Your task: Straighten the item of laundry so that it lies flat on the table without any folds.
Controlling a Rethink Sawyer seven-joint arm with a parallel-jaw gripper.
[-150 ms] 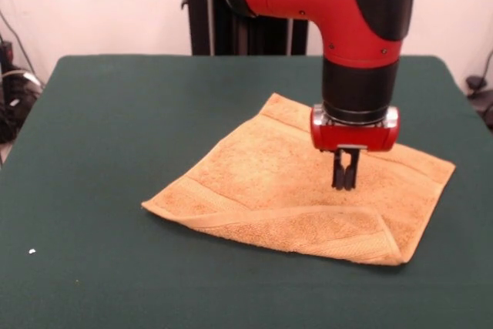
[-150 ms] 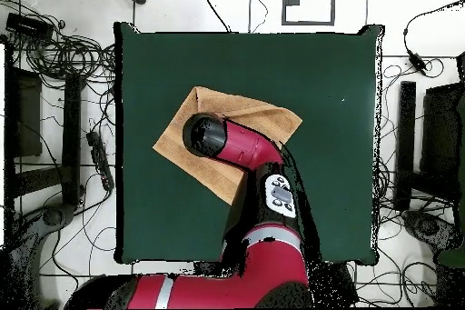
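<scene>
Dark green felt covers the one big table (image 1: 92,152), which fills most of the room's middle, with pale wall behind and a tangle of black cables (image 2: 64,61) on the white floor around it. One red and black arm (image 1: 339,5) comes down over the cloth; from above, its upper casing carries a white label panel (image 2: 281,195) with dark marks I cannot read. One golden-orange terry towel (image 1: 262,175) lies a little right of the table's centre, turned at an angle so it sits like a diamond. Most of it is flat, but the near edge is folded back on itself in a long strip (image 1: 308,229) running to the near right corner, with a smooth woven band showing along the near left side. The gripper (image 1: 345,179) points straight down at the towel's right half, its two black fingers pressed close together with barely a gap, tips at the cloth's surface. They pinch no fabric.
</scene>
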